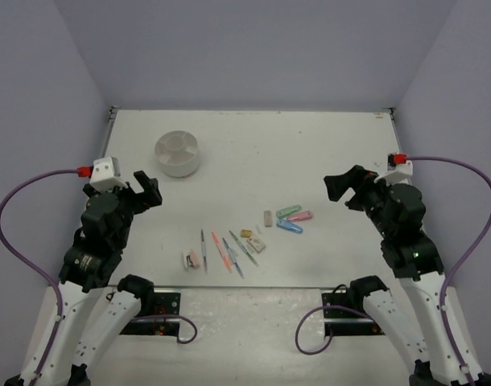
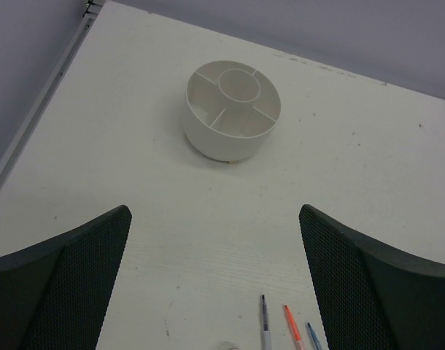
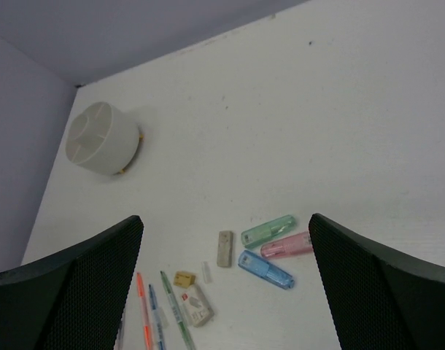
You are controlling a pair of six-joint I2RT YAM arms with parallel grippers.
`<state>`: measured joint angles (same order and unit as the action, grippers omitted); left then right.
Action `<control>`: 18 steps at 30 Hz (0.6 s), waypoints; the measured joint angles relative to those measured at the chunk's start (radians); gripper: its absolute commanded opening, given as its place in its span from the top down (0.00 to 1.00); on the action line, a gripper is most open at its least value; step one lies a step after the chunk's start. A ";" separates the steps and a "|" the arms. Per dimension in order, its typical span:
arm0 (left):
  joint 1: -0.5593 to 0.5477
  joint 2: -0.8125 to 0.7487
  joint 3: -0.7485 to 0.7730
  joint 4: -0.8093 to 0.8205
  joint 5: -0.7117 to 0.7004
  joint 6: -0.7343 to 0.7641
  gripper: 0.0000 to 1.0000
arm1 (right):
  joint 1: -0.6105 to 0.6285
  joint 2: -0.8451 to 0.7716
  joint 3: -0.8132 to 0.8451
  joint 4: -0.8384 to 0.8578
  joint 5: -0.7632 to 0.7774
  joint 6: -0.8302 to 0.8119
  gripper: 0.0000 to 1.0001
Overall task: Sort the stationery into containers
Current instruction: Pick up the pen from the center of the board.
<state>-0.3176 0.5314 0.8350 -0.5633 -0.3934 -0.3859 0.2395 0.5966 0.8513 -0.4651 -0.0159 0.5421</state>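
As both stand wide open and empty, we log the left gripper (image 1: 146,191) facing the round white divided dish (image 1: 178,167) at far left, the right gripper (image 1: 340,187) near pastel green, pink and blue capsules (image 1: 295,217). Thin grey, orange and blue pens (image 1: 224,251) and small erasers (image 1: 268,217) lie loose on the white table (image 1: 326,145), well apart from the dish.

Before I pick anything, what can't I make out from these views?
- Left wrist: pens cut off by the bottom edge, only tips show.
- Right wrist: their lower ends also run off the bottom edge.
- Top: erasers too small to tell apart.
- Left wrist: dish near wall hides part of the nearest compartments' floors.
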 measured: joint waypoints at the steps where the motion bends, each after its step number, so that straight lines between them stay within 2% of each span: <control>1: 0.000 0.001 0.000 0.000 0.001 0.000 0.00 | 0.009 0.037 0.011 -0.008 -0.004 -0.006 0.01; 3: 0.000 0.006 0.000 0.001 0.004 0.000 0.00 | 0.061 0.120 0.038 -0.024 0.020 -0.023 0.01; 6: 0.000 0.019 0.000 0.001 0.007 0.001 0.00 | 0.268 0.268 0.095 -0.067 0.127 -0.051 0.01; 8: 0.000 0.031 0.000 0.001 0.012 0.001 0.00 | 0.417 0.390 0.155 -0.100 0.188 -0.064 0.05; 12: 0.000 0.037 -0.003 0.001 0.023 0.003 0.00 | 0.594 0.613 0.255 -0.115 0.226 -0.069 0.24; 18: 0.000 0.029 -0.009 0.002 0.028 0.003 0.00 | 0.708 0.846 0.318 -0.132 0.235 -0.068 0.46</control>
<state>-0.3176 0.5605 0.8259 -0.5617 -0.3655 -0.3828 0.9479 1.4429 1.1695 -0.5975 0.2189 0.4739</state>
